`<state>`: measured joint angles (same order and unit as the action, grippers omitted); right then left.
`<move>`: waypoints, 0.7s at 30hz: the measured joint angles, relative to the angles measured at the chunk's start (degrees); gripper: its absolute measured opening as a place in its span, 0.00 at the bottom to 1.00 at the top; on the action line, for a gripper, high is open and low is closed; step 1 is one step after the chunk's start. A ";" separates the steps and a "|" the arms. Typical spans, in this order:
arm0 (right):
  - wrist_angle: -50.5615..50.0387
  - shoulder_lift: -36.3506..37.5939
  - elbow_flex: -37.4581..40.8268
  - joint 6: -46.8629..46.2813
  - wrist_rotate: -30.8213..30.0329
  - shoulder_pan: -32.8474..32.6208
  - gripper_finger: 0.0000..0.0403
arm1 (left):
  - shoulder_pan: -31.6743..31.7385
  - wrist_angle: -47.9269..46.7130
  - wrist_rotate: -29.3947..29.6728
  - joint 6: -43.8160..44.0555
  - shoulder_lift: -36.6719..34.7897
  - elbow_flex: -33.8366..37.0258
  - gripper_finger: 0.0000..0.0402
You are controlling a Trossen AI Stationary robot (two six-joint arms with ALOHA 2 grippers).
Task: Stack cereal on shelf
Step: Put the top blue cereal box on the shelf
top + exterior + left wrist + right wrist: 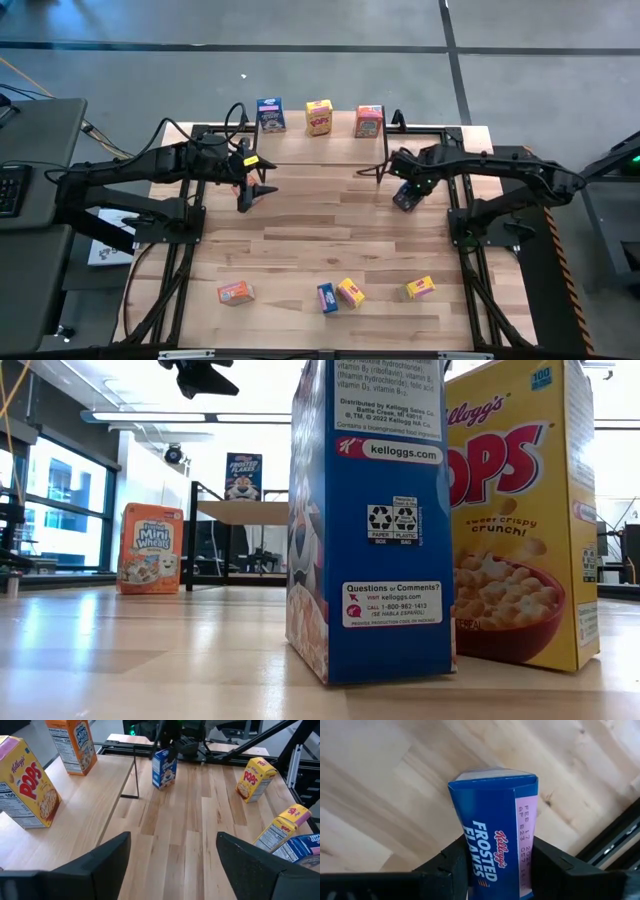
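Note:
My right gripper (405, 197) is shut on a blue cereal box (492, 820) over the table's far right part, beside the shelf's right end. The same box (164, 767) shows in the left wrist view. My left gripper (255, 192) hangs open and empty in front of the shelf's left end. The shelf (310, 148) runs along the far edge. A blue box (270, 113), a yellow box (319, 117) and an orange box (368, 121) stand upright on it. My right gripper pinches the blue box between its two fingers (455, 865), on two opposite sides near its upper end (490, 865). The fingers come from above, pointing down. The box hangs below them, slightly tilted; whether its lower end (161, 785) touches the table, I cannot tell.
Near the table's front edge lie an orange box (236, 292), a blue box (327, 297) and two yellow boxes (350, 292) (420, 288). The shelf's thin black leg (135, 770) stands close to the held box. Bare wood (330, 230) lies between the arms.

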<state>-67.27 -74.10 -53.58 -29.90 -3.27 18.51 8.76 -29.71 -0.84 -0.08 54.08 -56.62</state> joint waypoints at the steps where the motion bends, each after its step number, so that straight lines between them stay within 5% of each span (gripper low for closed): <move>1: -0.18 0.02 0.02 -0.80 0.36 -0.70 0.38 | 0.13 0.00 0.00 -0.01 0.00 0.00 0.73; 21: 2.75 -0.05 -12.23 -2.71 2.23 -14.79 0.38 | 2.49 0.45 0.02 1.39 1.64 0.00 0.80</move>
<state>-64.52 -74.15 -65.81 -32.61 -1.04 3.73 11.25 -29.27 -0.82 1.32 55.73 -56.62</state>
